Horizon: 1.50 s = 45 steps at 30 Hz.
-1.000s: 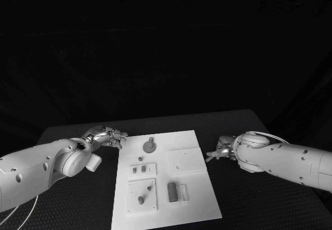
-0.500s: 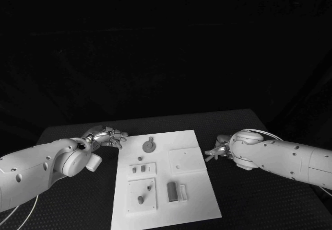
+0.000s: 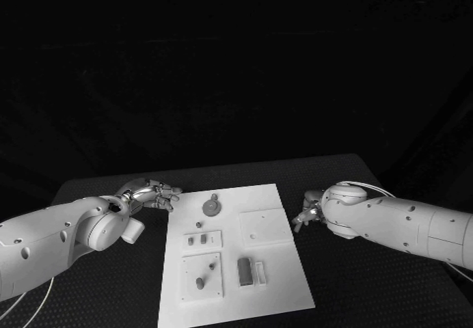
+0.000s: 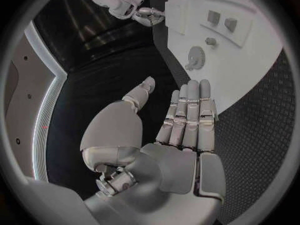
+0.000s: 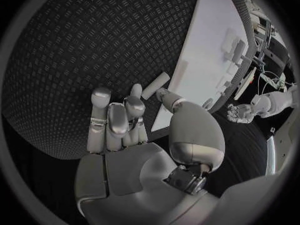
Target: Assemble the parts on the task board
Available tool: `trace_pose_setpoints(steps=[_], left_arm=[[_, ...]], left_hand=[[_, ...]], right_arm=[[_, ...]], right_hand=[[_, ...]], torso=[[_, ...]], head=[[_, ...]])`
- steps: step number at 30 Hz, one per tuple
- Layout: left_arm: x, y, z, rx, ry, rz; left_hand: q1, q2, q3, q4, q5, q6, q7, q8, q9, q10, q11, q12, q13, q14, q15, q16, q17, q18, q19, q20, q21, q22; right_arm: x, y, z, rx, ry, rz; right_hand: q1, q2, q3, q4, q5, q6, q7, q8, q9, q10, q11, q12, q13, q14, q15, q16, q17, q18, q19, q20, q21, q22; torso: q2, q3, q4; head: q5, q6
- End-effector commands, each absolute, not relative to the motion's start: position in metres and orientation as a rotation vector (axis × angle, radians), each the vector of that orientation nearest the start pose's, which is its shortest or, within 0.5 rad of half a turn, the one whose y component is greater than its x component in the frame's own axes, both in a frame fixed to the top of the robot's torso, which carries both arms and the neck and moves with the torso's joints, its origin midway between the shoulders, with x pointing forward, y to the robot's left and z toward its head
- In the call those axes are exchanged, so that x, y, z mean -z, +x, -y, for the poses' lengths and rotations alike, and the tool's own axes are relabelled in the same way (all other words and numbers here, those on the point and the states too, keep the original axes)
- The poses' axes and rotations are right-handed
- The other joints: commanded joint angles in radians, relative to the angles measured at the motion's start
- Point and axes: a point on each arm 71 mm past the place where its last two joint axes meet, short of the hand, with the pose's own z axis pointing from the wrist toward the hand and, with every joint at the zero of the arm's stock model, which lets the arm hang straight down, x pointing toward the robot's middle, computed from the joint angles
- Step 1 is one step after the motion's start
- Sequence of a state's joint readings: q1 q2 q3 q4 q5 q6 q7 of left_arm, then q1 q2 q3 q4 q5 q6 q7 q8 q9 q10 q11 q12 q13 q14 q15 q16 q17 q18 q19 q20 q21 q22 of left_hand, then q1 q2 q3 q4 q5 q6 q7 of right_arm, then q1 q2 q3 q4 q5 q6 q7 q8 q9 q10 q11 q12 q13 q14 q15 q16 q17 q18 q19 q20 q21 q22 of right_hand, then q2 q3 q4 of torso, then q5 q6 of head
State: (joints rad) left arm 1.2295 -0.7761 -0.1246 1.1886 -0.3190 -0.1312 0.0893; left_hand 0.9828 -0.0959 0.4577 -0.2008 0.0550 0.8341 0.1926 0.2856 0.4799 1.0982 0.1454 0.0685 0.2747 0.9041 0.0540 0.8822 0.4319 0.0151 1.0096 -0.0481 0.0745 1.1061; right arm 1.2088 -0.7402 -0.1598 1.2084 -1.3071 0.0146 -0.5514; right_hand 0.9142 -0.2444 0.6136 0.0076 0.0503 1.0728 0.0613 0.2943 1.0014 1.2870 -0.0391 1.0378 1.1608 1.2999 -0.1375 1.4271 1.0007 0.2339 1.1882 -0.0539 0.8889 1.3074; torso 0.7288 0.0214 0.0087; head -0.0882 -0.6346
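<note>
Task board (image 3: 268,205) lies mid-table, small parts on it, a gear (image 3: 211,207) near the far end. Left hand (image 3: 151,195) spread, empty, beside the board. Right hand (image 3: 307,213) at the opposite edge, empty, loosely curled over a small bar (image 5: 155,86). Approach step; next likely calls for pinching that bar.

A black table (image 3: 118,287) with a diamond-tread surface spans the near ground; behind its far edge hangs a dark, faintly creased backdrop (image 3: 236,82), and the whole setting sits dim.
</note>
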Motion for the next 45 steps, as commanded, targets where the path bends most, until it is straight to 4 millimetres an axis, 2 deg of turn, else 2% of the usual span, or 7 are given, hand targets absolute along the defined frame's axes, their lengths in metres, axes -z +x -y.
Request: trace_pose_setpoints(steps=[1, 7, 13, 17, 21, 28, 45], left_arm=[[0.227, 0.532, -0.270, 1.107, -0.940, -1.821], [0.228, 0.532, -0.270, 1.106, -0.940, -1.823], [0.228, 0.532, -0.270, 1.103, -0.938, -1.824], [0.228, 0.532, -0.271, 1.102, -0.938, -1.825], [0.228, 0.532, -0.271, 1.102, -0.939, -1.825], [0.228, 0.532, -0.272, 1.094, -0.937, -1.828], [0.228, 0.532, -0.273, 1.093, -0.938, -1.831]], left_hand=[[-0.001, 0.005, -0.005, 0.004, -0.003, -0.006, -0.002, 0.005, -0.001, -0.005, 0.000, 0.002, 0.001, -0.004, 0.000, -0.007, 0.001, 0.011, -0.005, 0.003, -0.004, 0.001], [-0.001, 0.005, -0.005, 0.004, -0.003, -0.006, -0.002, 0.005, -0.001, -0.006, 0.000, 0.002, 0.001, -0.004, 0.000, -0.007, 0.001, 0.012, -0.005, 0.003, -0.004, 0.001], [-0.001, 0.005, -0.005, 0.003, -0.003, -0.006, -0.002, 0.005, -0.001, -0.006, 0.000, 0.002, 0.001, -0.004, 0.000, -0.007, 0.001, 0.012, -0.005, 0.003, -0.004, 0.001], [-0.001, 0.005, -0.005, 0.003, -0.003, -0.006, -0.002, 0.005, -0.001, -0.006, 0.000, 0.002, 0.001, -0.004, 0.000, -0.007, 0.001, 0.012, -0.005, 0.003, -0.004, 0.001], [-0.001, 0.005, -0.005, 0.003, -0.003, -0.006, -0.002, 0.005, -0.001, -0.006, 0.000, 0.001, 0.001, -0.004, 0.000, -0.007, 0.001, 0.012, -0.005, 0.003, -0.004, 0.001], [0.000, 0.006, -0.005, 0.004, -0.003, -0.006, -0.002, 0.005, -0.001, -0.006, 0.000, 0.001, 0.001, -0.004, 0.000, -0.007, 0.001, 0.012, -0.005, 0.003, -0.004, 0.000], [0.000, 0.007, -0.005, 0.004, -0.003, -0.007, -0.002, 0.005, -0.001, -0.006, 0.000, 0.001, 0.001, -0.004, 0.000, -0.007, 0.002, 0.012, -0.005, 0.003, -0.004, 0.000]], right_arm=[[0.292, 0.502, 0.262, -0.007, 0.057, -2.285], [0.288, 0.502, 0.255, -0.037, 0.014, -2.223], [0.283, 0.500, 0.246, -0.104, -0.060, -2.149], [0.282, 0.499, 0.244, -0.095, -0.113, -2.133], [0.282, 0.499, 0.249, -0.069, -0.119, -2.128], [0.280, 0.498, 0.261, 0.008, -0.172, -2.097], [0.281, 0.485, 0.274, 0.040, -0.219, -2.165]], right_hand=[[0.048, -0.009, 0.012, -0.057, -0.002, -0.020, 0.012, -0.029, -0.287, -0.012, 0.002, 0.003, 0.003, -0.009, 0.002, -0.005, -0.006, 0.028, -0.004, 0.004, -0.001, 0.017], [0.100, -0.013, 0.028, -0.140, -0.002, -0.036, 0.021, -0.043, -0.289, -0.023, 0.011, 0.007, 0.006, -0.021, 0.009, -0.009, -0.017, 0.028, -0.007, 0.012, -0.003, 0.016], [0.147, 0.004, 0.044, -0.197, -0.002, -0.044, 0.026, -0.049, -0.289, -0.026, 0.016, 0.011, 0.008, -0.026, 0.014, -0.011, -0.022, 0.028, -0.008, 0.014, -0.004, 0.017], [0.156, 0.009, 0.046, -0.212, -0.002, -0.048, 0.029, -0.052, -0.290, -0.027, 0.018, 0.012, 0.008, -0.030, 0.016, -0.014, -0.029, 0.028, -0.009, 0.016, -0.004, 0.017], [0.122, -0.007, 0.038, -0.193, -0.002, -0.054, 0.033, -0.058, -0.292, -0.031, 0.023, 0.012, 0.007, -0.034, 0.021, -0.017, -0.035, 0.028, -0.010, 0.023, -0.006, 0.016], [0.018, -0.048, 0.027, -0.105, -0.002, -0.060, 0.036, -0.064, -0.294, -0.042, 0.026, 0.010, 0.004, -0.046, 0.025, -0.024, -0.049, 0.028, -0.015, 0.030, -0.014, 0.013], [-0.018, -0.053, 0.019, -0.078, -0.002, -0.063, 0.036, -0.068, -0.295, -0.048, 0.027, 0.010, 0.002, -0.054, 0.026, -0.026, -0.053, 0.028, -0.024, 0.027, -0.018, 0.016]], torso=[[0.000, 0.0006, -0.0004], [0.000, 0.0010, -0.0011], [0.000, 0.0017, -0.0003], [0.000, 0.0016, -0.0008], [0.000, 0.0008, -0.0015], [0.000, 0.0012, -0.0014], [0.000, 0.0009, -0.0018]], head=[[0.001, -0.003], [0.000, -0.003], [0.000, -0.004], [-0.001, -0.004], [-0.002, -0.004], [-0.003, -0.006], [-0.002, -0.011]])
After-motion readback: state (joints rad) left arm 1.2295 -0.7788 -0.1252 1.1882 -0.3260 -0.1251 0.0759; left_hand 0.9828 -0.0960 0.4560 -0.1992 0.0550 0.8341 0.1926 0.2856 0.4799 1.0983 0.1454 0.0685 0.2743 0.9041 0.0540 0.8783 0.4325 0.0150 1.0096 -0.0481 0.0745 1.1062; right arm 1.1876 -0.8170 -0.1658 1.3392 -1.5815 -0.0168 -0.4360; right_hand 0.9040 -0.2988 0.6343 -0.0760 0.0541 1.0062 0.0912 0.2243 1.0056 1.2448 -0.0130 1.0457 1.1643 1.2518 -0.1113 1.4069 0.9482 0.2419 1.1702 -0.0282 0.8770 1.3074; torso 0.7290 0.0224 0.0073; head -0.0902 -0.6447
